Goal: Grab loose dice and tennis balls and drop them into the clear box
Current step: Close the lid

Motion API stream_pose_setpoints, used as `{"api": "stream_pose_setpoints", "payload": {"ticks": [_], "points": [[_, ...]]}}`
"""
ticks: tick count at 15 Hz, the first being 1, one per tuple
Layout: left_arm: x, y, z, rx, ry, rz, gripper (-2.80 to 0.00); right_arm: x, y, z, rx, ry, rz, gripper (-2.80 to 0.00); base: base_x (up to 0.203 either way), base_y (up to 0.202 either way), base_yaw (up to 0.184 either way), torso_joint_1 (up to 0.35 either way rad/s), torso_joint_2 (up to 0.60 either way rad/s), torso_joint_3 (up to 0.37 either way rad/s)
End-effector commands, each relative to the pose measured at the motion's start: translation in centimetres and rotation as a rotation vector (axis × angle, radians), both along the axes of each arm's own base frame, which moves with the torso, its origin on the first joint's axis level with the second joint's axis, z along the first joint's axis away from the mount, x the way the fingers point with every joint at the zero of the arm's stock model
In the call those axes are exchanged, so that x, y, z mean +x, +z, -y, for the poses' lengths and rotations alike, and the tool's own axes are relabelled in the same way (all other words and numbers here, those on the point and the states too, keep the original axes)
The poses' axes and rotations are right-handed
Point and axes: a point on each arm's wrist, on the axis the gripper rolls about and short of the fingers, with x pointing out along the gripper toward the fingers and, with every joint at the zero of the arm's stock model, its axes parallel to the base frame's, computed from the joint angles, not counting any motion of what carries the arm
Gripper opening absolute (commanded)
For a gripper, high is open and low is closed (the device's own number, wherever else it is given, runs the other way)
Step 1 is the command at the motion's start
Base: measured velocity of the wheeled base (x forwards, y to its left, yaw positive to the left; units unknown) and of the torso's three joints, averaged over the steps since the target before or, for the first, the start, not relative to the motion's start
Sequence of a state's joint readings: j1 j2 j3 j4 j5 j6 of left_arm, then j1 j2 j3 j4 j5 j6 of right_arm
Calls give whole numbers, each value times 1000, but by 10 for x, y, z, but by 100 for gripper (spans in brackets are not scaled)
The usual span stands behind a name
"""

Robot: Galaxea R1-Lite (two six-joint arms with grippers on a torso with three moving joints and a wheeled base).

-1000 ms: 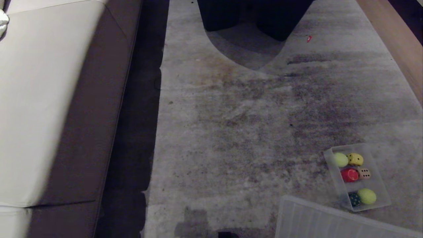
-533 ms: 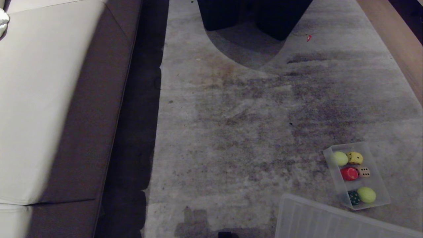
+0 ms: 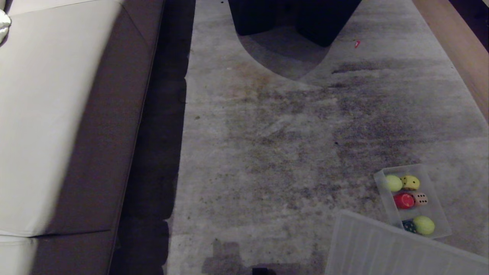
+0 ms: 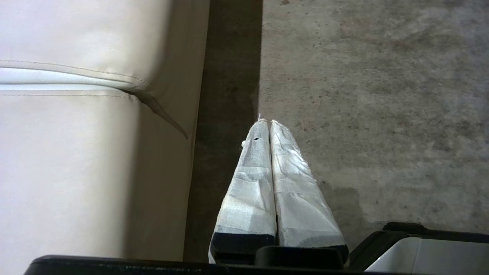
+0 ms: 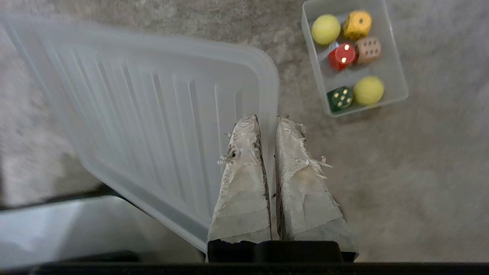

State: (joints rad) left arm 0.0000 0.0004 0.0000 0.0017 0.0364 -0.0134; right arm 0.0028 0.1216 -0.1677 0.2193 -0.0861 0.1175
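The clear box (image 3: 435, 191) sits on the carpet at the lower right. Inside it lie two tennis balls (image 3: 393, 183) (image 3: 423, 225) and several dice: yellow (image 3: 410, 182), tan (image 3: 420, 198), red (image 3: 403, 200) and dark green (image 3: 409, 227). My right wrist view shows the same box (image 5: 386, 65) with its balls (image 5: 325, 29) and dice (image 5: 342, 56) ahead of the fingertips. My right gripper (image 5: 267, 118) is shut on the edge of the flat ribbed lid (image 5: 153, 114), held above the carpet short of the box. My left gripper (image 4: 266, 122) hangs shut and empty beside the sofa.
A pale sofa (image 3: 57, 114) with a dark base runs along the left. Dark furniture legs (image 3: 294, 19) stand at the far end of the carpet, and a wooden edge (image 3: 458, 46) crosses the far right. The raised lid (image 3: 382, 248) fills the near right corner.
The lid has risen in the head view and its far edge now overlaps the near end of the clear box. The box's contents and the left arm have not moved.
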Motion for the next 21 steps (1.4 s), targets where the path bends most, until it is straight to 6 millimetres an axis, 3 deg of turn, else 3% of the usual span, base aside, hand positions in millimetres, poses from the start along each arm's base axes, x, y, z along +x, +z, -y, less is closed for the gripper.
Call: {"api": "stream_pose_setpoints", "payload": {"ticks": [1, 4, 7, 10, 14, 16, 21], "points": [[0, 0, 0, 0, 0, -1, -280, 21, 30, 0, 44, -19, -99, -280, 0, 0, 0, 0, 0, 0], [0, 0, 0, 0, 0, -2, -280, 64, 52, 1, 118, -61, -186, -280, 0, 0, 0, 0, 0, 0], [0, 0, 0, 0, 0, -2, -280, 125, 55, 4, 203, -140, -248, -280, 0, 0, 0, 0, 0, 0], [0, 0, 0, 0, 0, -2, -280, 188, 46, 14, 281, -225, -234, -280, 0, 0, 0, 0, 0, 0], [0, 0, 0, 0, 0, -2, -280, 252, 22, 44, 464, -388, -153, -280, 0, 0, 0, 0, 0, 0], [0, 0, 0, 0, 0, -2, -280, 270, 18, 63, 560, -448, -65, -280, 0, 0, 0, 0, 0, 0], [0, 0, 0, 0, 0, -2, -280, 282, -7, 96, 759, -535, -70, -280, 0, 0, 0, 0, 0, 0]]}}
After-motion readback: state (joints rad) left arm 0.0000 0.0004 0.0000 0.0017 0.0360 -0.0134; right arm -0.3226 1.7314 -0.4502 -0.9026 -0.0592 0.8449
